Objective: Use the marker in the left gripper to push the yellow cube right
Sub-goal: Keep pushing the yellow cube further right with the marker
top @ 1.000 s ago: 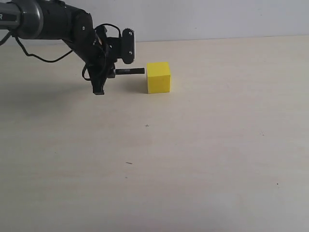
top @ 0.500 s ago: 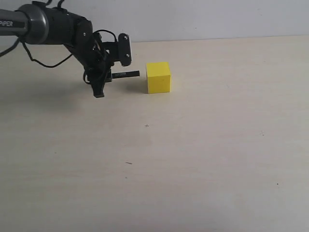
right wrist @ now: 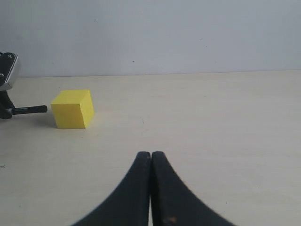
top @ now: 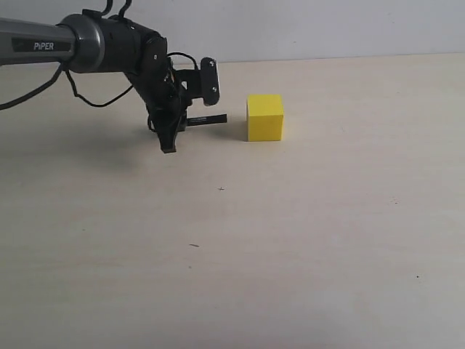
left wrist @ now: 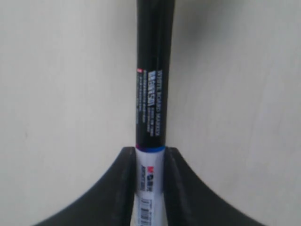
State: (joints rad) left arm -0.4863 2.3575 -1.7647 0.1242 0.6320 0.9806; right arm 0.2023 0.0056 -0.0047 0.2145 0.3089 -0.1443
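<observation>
The yellow cube (top: 264,118) rests on the pale table, also seen in the right wrist view as the cube (right wrist: 73,109). My left gripper (top: 176,123), black on the grey "PiPER" arm, hangs just left of it, shut on the marker (top: 207,119). The marker lies level and its black end points at the cube's left face, with a small gap between them. In the left wrist view the fingers (left wrist: 127,188) clamp the marker's white barrel (left wrist: 150,174); the black part runs away from them. My right gripper (right wrist: 150,157) is shut and empty, well apart from the cube.
A pale wooden table (top: 290,240) stretches under everything, with a white wall (top: 327,25) behind its far edge. A few tiny dark specks (top: 194,245) dot the surface. The right arm does not show in the exterior view.
The yellow cube has slid to the right. My left gripper has travelled right with the marker in it. The marker's end now stands a little short of the cube.
</observation>
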